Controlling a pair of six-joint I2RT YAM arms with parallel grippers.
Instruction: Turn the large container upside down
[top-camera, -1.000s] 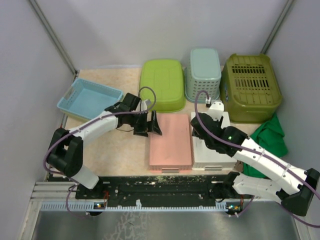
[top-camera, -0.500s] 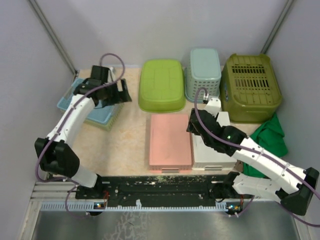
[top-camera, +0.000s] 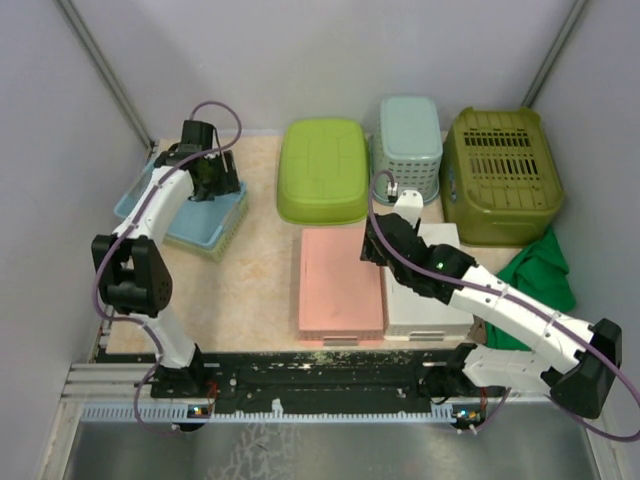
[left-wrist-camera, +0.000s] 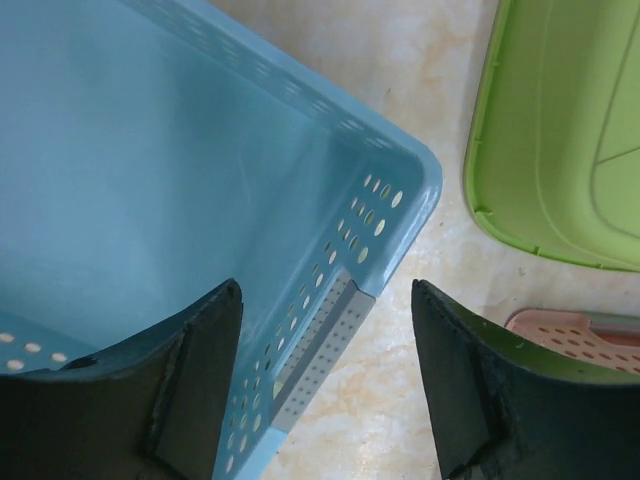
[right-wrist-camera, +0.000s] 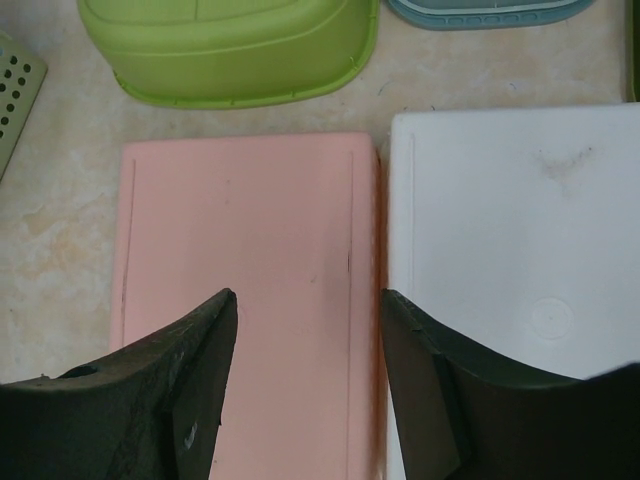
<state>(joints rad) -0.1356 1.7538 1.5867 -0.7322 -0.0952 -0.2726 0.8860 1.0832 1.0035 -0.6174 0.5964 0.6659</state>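
No writing, label, brand, number or sign can be read in any of the views. The blue basket (left-wrist-camera: 330, 240), the green tub (top-camera: 322, 170), the pink box (right-wrist-camera: 240, 290) and the white box (right-wrist-camera: 500, 220) show only plain moulded plastic. A faint round mark on the white box is too small to make out.
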